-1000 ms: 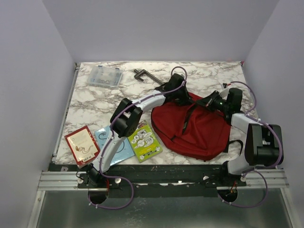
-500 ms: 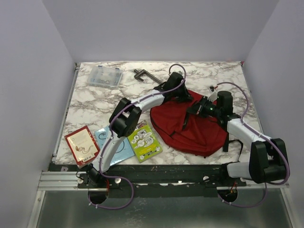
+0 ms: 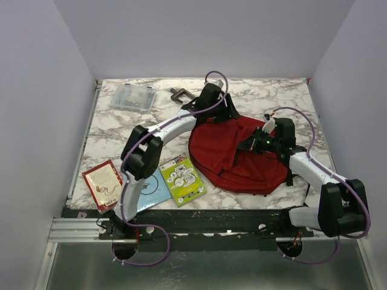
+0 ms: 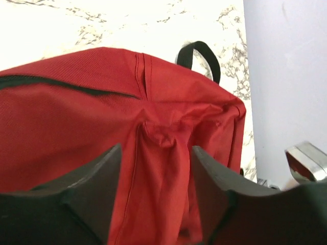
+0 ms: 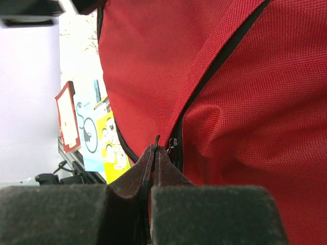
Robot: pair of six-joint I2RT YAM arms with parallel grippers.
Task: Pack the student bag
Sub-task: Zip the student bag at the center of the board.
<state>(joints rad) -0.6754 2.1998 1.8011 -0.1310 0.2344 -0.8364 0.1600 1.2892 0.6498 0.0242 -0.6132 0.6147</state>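
Nearest us, just left of the bag (image 3: 242, 160), three booklets lie flat on the bench (image 3: 115, 136). A green one (image 3: 183, 179) almost touches the bag's near-left edge, a blue one (image 3: 152, 188) sits beside it, and a red one (image 3: 104, 184) is furthest out. None of them is packed yet.

The bag itself lies flat, right of centre, and it has slid a touch leftward in the last second.

Now the right arm (image 3: 308, 166): it has stretched in over the bag's right half. The right jaws are pressed tight together on a thin dark sliver right at the zip line (image 5: 204, 87), the zip pull (image 5: 157, 139) by the look of it.

And here's the change, at the bag's far edge: the left jaws have just sprung apart! A moment ago they were clamped. Now they stand spread, with a raised ridge of red fabric between them and the black carry loop (image 4: 199, 53) beyond. The left arm (image 3: 172, 124) has also drawn back towards the bag's far side.

I read that as the left side giving up its anchoring hold, either because a pull on the zip is finished or because it wants a fresh grip. How far the zip is open I can't tell from here, so the bag still wants opening before anything goes in.

Beyond the bag, to its far left, sit a metal clamp (image 3: 179, 94) and, further left, a clear plastic box (image 3: 133, 96).
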